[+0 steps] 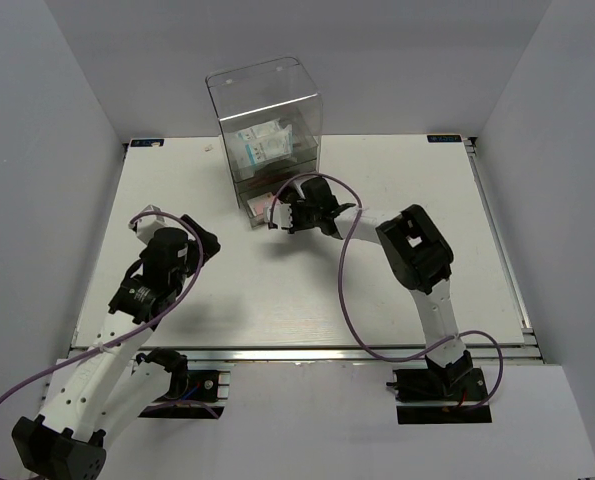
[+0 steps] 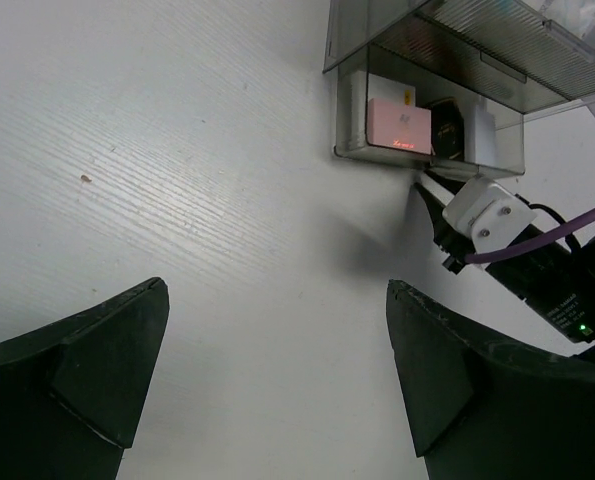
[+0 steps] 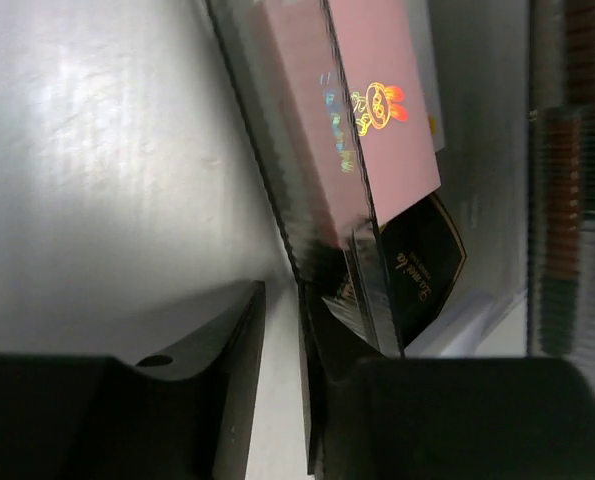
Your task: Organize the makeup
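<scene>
The small dark compact [image 3: 422,265] lies in the bottom drawer [image 3: 277,180] of the acrylic drawer box [image 1: 267,90], beside a pink box [image 3: 367,100]. The packets [image 1: 260,145] sit in the compartment above. The drawer stands pulled out toward the arms, its slide axis running near to far. The right tool [image 1: 280,218] is right at the drawer's front wall, jaws nearly together (whether they pinch the wall I cannot tell). The left tool [image 2: 277,290] hangs spread wide, well apart to the left, so the right arm is the nearer. The next move likely runs along that axis. The table [image 1: 377,290] gives open room on the near side, none beyond.
</scene>
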`<state>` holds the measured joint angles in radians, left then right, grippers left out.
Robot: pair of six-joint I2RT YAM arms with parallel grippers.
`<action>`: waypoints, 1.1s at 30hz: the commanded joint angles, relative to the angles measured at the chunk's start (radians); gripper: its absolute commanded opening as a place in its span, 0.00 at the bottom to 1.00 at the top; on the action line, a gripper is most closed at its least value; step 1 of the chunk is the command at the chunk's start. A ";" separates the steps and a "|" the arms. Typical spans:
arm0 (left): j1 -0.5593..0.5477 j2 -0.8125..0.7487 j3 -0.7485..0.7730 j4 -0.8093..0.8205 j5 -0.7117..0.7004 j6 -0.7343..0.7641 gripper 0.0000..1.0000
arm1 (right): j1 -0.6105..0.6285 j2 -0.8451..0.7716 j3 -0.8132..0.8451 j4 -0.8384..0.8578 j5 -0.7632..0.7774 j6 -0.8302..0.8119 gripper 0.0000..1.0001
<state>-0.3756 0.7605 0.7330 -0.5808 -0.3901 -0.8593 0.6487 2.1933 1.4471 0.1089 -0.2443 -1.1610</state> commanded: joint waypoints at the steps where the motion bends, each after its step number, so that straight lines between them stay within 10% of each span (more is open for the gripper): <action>1: 0.004 -0.006 0.011 -0.036 -0.029 -0.018 0.98 | 0.005 0.048 0.042 0.221 0.069 0.040 0.27; 18: 0.003 0.043 0.017 -0.031 -0.029 -0.029 0.98 | 0.006 0.200 0.208 0.296 0.019 0.069 0.84; 28: 0.004 0.034 -0.015 0.044 -0.003 -0.024 0.98 | -0.011 -0.071 -0.083 0.237 -0.009 0.133 0.81; 33: 0.006 0.036 -0.043 0.163 0.053 0.019 0.98 | -0.073 -0.312 -0.119 -0.027 -0.178 0.607 0.89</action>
<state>-0.3748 0.8078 0.7044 -0.5201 -0.3771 -0.8730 0.6247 2.0384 1.3048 0.2256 -0.2859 -0.8780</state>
